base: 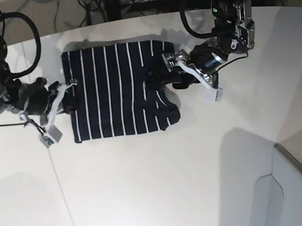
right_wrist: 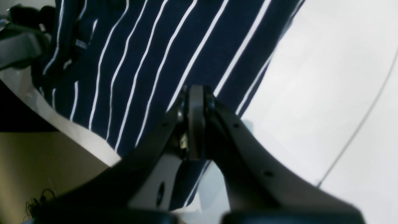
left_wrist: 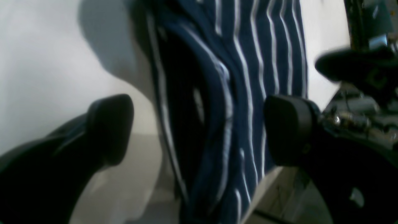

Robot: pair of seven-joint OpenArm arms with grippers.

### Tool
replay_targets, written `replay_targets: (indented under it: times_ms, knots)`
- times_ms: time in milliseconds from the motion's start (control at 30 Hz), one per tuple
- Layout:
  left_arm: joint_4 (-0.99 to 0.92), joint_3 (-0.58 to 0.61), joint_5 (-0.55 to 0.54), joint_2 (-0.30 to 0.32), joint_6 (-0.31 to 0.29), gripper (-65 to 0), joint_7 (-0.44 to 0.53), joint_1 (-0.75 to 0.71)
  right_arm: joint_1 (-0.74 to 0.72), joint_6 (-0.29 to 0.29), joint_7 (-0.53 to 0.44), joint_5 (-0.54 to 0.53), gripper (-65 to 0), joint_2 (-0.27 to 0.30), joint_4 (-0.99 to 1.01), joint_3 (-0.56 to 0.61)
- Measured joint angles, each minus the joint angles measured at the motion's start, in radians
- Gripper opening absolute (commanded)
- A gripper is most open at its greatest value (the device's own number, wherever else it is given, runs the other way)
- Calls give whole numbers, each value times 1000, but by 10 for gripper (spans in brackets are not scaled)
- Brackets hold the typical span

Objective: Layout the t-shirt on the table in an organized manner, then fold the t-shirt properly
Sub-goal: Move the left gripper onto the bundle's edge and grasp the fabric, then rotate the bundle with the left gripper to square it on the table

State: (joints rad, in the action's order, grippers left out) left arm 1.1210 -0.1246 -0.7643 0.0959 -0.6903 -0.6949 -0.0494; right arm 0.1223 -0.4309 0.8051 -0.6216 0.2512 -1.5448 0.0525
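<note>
A navy t-shirt (base: 113, 90) with thin white stripes lies near the far edge of the white surface (base: 170, 191), folded into a rough rectangle, as a two-armed robot works at its two short ends. The left gripper (base: 169, 75), seen at the right of the base view, has its fingers (left_wrist: 110, 130) spread wide on either side of a bunched, doubled ridge of cloth at that end of the shirt; the wrist view shows them clear of the fabric, gripping nothing. The right gripper (base: 67, 98), at the opposite end, has its fingers (right_wrist: 196, 102) pressed tight together over the shirt's edge; whether a layer of cloth is pinched between them cannot be told from these views.

The shirt appears partway through folding: one end lies flat and square, while the end by the left gripper is rumpled, with a fold rising off the surface. The step in hand looks to be the grasping of the cloth on that side. The next move likely calls for the left gripper to close on the loose ridge, then for the cloth there to be smoothed before any further fold, lest the bundle go crooked.
</note>
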Motion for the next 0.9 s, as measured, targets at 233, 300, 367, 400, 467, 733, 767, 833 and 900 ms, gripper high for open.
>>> replay_targets:
  times_ms: [233,300,367,400,467,733,767,833,900]
  knots:
    - [-156,76,41,-15,-42,0,130,56,3,0,0,1,-648,6,0,0]
    - [-163,68,62,-26,-43,-74,132,64,4,0,0,1,-648,6,0,0]
    - [-170,71,92,-29,-34,-222,134,73,3,0,0,1,-648,6,0,0]
    - [-171,75,105,-29,-19,-316,131,74,3,0,0,0,-648,6,0,0]
    - [-175,75,121,-29,-15,-525,111,71,4,0,0,1,-648,6,0,0]
    - [-181,84,137,-20,-14,-650,74,105,31,0,3,8,-648,-2,0,-169]
    - [-182,101,137,-7,-13,-650,76,115,35,0,0,6,-648,0,0,-198]
    - [-181,165,141,32,-13,-650,71,146,40,0,2,0,-648,-3,0,-252]
    - [-163,240,146,77,2,-650,52,183,48,-4,-1,-2,-648,-7,0,-306]
